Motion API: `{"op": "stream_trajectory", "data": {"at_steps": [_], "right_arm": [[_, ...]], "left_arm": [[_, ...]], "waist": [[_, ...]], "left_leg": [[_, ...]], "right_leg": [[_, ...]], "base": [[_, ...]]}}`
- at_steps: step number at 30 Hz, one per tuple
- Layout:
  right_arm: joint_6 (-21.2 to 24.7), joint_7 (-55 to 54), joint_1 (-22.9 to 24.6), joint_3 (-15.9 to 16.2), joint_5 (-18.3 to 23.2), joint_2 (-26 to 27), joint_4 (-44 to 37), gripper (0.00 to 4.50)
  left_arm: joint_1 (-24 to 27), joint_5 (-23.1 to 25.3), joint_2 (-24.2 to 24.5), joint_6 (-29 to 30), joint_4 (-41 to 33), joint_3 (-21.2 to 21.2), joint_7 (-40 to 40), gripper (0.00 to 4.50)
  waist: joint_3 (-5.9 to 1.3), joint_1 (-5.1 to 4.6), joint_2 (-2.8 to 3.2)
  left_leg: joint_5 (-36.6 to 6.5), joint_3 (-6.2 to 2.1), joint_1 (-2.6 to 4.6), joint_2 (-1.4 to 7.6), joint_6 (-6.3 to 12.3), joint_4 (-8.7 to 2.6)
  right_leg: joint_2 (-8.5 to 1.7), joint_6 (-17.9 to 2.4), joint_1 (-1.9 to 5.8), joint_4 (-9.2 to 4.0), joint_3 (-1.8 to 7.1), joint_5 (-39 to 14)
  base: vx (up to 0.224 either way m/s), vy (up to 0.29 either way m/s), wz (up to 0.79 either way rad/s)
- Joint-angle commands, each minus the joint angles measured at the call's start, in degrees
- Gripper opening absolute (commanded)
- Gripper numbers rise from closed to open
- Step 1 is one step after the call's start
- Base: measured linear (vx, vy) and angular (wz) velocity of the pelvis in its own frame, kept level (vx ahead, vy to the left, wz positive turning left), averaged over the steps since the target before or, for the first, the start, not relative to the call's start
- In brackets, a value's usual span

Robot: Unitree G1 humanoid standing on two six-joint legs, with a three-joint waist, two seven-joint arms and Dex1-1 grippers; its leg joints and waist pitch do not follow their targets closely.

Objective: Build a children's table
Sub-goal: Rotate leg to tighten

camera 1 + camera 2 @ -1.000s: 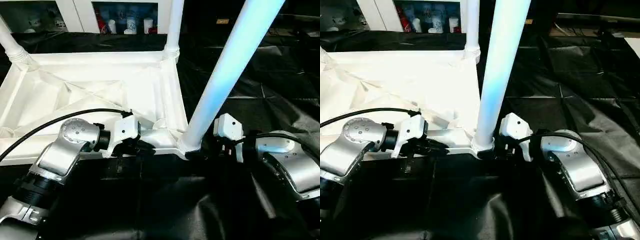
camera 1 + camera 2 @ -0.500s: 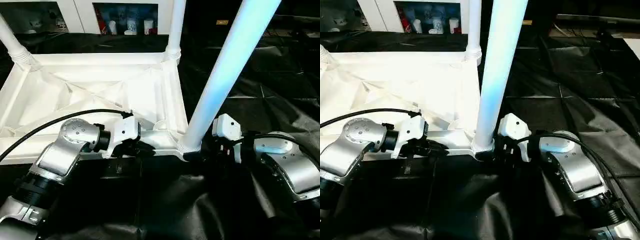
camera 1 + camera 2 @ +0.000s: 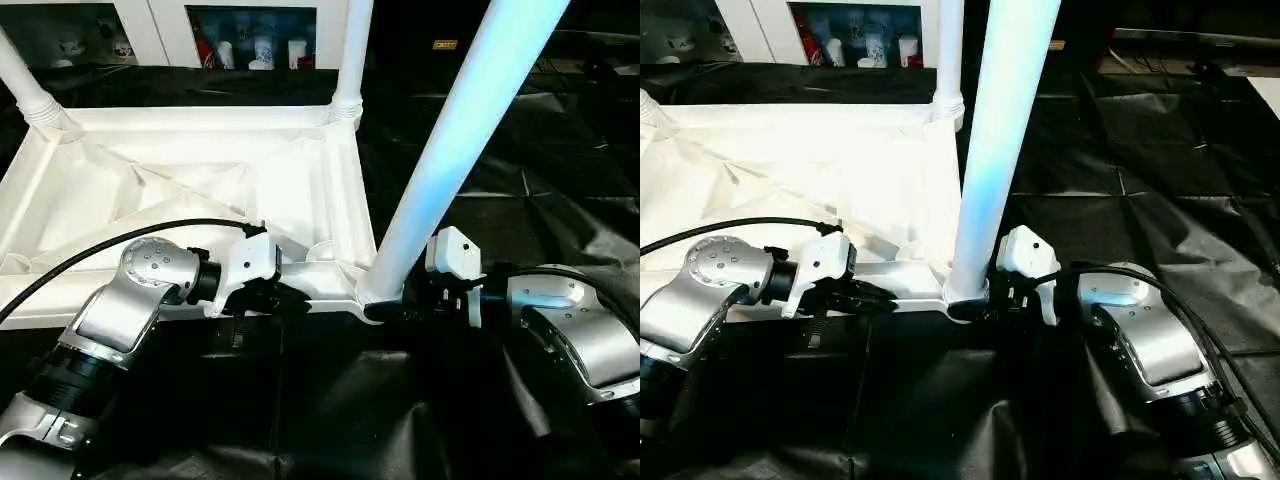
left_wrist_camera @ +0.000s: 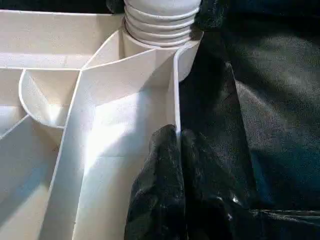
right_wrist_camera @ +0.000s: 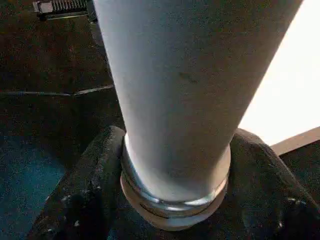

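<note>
**Both grippers at the near corner of the upturned tabletop**

The white square tabletop [image 3: 200,190] lies upside down on black sheeting [image 3: 520,180], its ribbed, X-braced underside facing up. Three white tubular legs stand in its corner sockets: one at the far left corner [image 3: 25,90], one at the far right corner [image 3: 348,60], and one at the near right corner [image 3: 450,150], which leans up and to the right out of its socket.

The left arm [image 3: 130,300] reaches in from the lower left, its silver forearm angled toward the tabletop's near edge and its wrist bent so the gripper lies almost level. The left gripper [image 4: 177,145] is pinched tight on the thin near rim of the tabletop, one black finger [image 4: 160,165] inside the rim and the other outside, just beside the ribbed socket collar [image 4: 160,25].

The right arm [image 3: 570,335] comes in from the lower right, wrist turned inward toward the same corner. The right gripper [image 5: 175,175] sits around the base of the near right leg, one black finger [image 5: 90,180] on either side of the flared end just above the socket; in the right wrist view both fingers press against the tube, so it is clamped on that leg.

A white cabinet [image 3: 160,25] with small bottles on its shelves stands behind the sheeting.
</note>
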Motion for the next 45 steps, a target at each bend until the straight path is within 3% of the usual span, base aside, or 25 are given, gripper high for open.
{"op": "stream_trajectory", "data": {"at_steps": [1,4,8,10,13,17,19,21,24,26,29,31,35,36,39,41,45], "right_arm": [[0.4,0.5,0.7,-0.5,0.9,-0.3,-0.3,2.72],[0.7,-0.5,1.1,-0.8,1.0,0.2,-0.3,2.70],[1.8,-9.3,0.8,-1.5,-2.8,3.7,3.5,2.70],[3.5,-18.1,1.0,-2.3,-5.3,8.2,6.1,2.70],[7.1,-27.8,1.2,-4.5,-4.7,15.3,6.8,2.69],[9.6,-37.6,0.8,-5.9,-5.9,22.0,7.8,2.69],[9.9,-45.8,-0.2,-5.9,-8.4,27.1,10.3,2.69],[8.9,-52.3,-1.5,-6.3,-10.0,31.5,13.3,2.69],[8.1,-55.7,-3.1,-4.4,-12.6,34.3,15.8,2.69],[8.0,-53.4,-3.4,-3.2,-11.8,34.9,15.0,2.69],[8.0,-51.8,-2.7,-3.4,-10.5,34.9,12.4,2.69],[7.6,-51.0,-2.5,-4.2,-9.8,34.6,10.8,3.24],[6.4,-49.8,-3.4,-5.1,-9.5,33.6,9.1,3.48],[6.3,-49.2,-3.5,-5.1,-9.4,33.1,8.5,3.74],[6.1,-40.6,-3.7,-2.9,-8.4,26.9,4.5,3.82],[7.0,-34.4,-3.3,-2.3,-6.6,22.5,1.8,3.82],[6.0,-19.5,-1.4,-2.1,-3.9,10.5,-3.1,3.82]], "left_arm": [[0.7,-0.4,0.3,-0.1,-0.1,-1.5,-1.7,0.00],[0.7,-0.2,0.0,0.0,0.2,-1.6,-1.3,0.00],[0.2,1.3,-1.7,1.8,1.8,-1.4,2.8,0.00],[-0.8,2.8,-3.8,3.7,3.6,-1.5,6.6,0.00],[-2.2,4.7,-6.7,6.1,5.7,-2.1,11.3,0.00],[-3.9,6.3,-10.3,8.2,7.9,-2.5,16.2,0.00],[-5.8,7.9,-13.9,9.6,10.5,-2.8,21.0,0.00],[-7.4,9.6,-17.1,10.7,12.9,-3.2,25.3,0.00],[-8.7,10.5,-20.0,11.9,14.6,-4.2,27.1,0.00],[-9.1,10.9,-20.6,13.1,15.0,-4.9,27.0,0.00],[-8.9,10.9,-20.2,13.4,14.6,-5.1,26.1,0.00],[-8.5,10.7,-19.2,13.5,13.7,-4.9,24.9,0.00],[-8.3,10.5,-18.0,12.4,13.3,-4.3,22.8,0.00],[-8.2,10.4,-17.8,12.5,13.1,-4.2,22.4,0.00],[-7.6,9.6,-15.8,11.2,11.5,-4.3,19.4,0.00],[-6.9,8.9,-14.3,10.5,10.2,-4.3,17.0,0.00],[-4.8,7.1,-10.1,9.5,6.5,-4.1,11.3,0.00]], "waist": [[-4.81,0.18,0.07],[-4.73,0.15,0.05],[-4.43,-0.08,-0.03],[-4.11,-0.16,-0.02],[-3.94,-0.34,-0.29],[-3.77,-0.36,-0.10],[-3.63,-0.54,0.06],[-3.51,-0.54,-0.16],[-3.28,-0.55,-0.19],[-3.32,-0.53,-0.16],[-3.44,-0.55,0.11],[-3.55,-0.52,0.11],[-3.74,-0.51,0.17],[-3.73,-0.48,0.05],[-3.77,-0.35,-0.08],[-3.91,-0.35,-0.18],[-4.41,-0.09,0.04]], "left_leg": [[-3.6,-1.42,0.74,3.26,6.96,-2.81],[-3.8,-1.44,0.75,3.28,6.82,-2.86],[-5.3,-1.45,0.73,3.18,5.76,-3.03],[-8.1,-1.48,0.98,3.04,4.13,-3.18],[-9.2,-2.02,0.75,2.81,1.41,-3.64],[-11.7,-2.01,1.27,2.87,0.52,-3.85],[-13.1,-2.04,1.40,2.82,-0.39,-4.06],[-14.8,-2.15,1.61,2.74,-0.99,-4.18],[-18.0,-2.42,2.05,2.72,-1.34,-4.40],[-18.7,-2.61,2.02,2.87,-1.12,-4.73],[-17.7,-2.63,1.80,3.13,-0.84,-5.27],[-16.9,-2.53,1.77,3.22,-0.76,-5.39],[-14.7,-2.20,1.70,3.27,-0.31,-5.23],[-14.4,-2.16,1.66,3.27,-0.11,-5.20],[-13.4,-2.05,1.54,3.18,0.77,-5.01],[-11.0,-1.85,1.34,3.21,1.76,-4.80],[-4.6,-1.60,0.91,3.25,5.25,-4.05]], "right_leg": [[-5.22,-16.7,4.04,-3.17,3.02,-3.6],[-5.22,-16.5,4.02,-3.21,3.02,-4.0],[-5.24,-16.0,3.85,-3.69,2.97,-7.4],[-5.30,-14.7,3.59,-4.47,2.96,-14.0],[-5.49,-10.7,3.61,-5.10,2.83,-22.7],[-5.49,-9.1,2.83,-5.68,2.97,-25.7],[-5.40,-8.3,2.35,-5.96,2.97,-27.9],[-5.50,-7.2,2.16,-6.23,2.97,-30.3],[-5.72,-4.7,1.58,-6.94,2.92,-34.8],[-5.81,-4.0,1.76,-6.96,2.82,-33.9],[-5.77,-4.9,2.16,-6.71,2.79,-28.1],[-5.89,-6.4,2.53,-6.46,2.91,-24.6],[-5.79,-8.6,2.70,-5.96,3.10,-19.0],[-5.83,-9.0,2.87,-5.89,3.12,-18.4],[-5.80,-9.3,3.26,-5.86,3.11,-18.4],[-5.86,-10.0,3.45,-5.64,3.24,-15.6],[-5.57,-13.2,4.31,-4.23,3.18,-4.6]], "base": [[0.000,0.000,0.00],[0.000,0.000,0.00],[0.000,0.000,0.00],[0.000,0.000,0.00],[0.000,0.000,0.00],[0.000,0.000,0.00],[0.000,0.000,0.00],[0.000,0.000,0.00],[0.000,0.000,0.00],[0.000,0.000,0.00],[0.000,0.000,0.00],[0.000,0.000,0.00],[0.000,0.000,0.00],[0.000,0.000,0.00],[0.000,0.000,0.00],[0.000,0.000,0.00],[0.030,-0.011,0.01]]}}
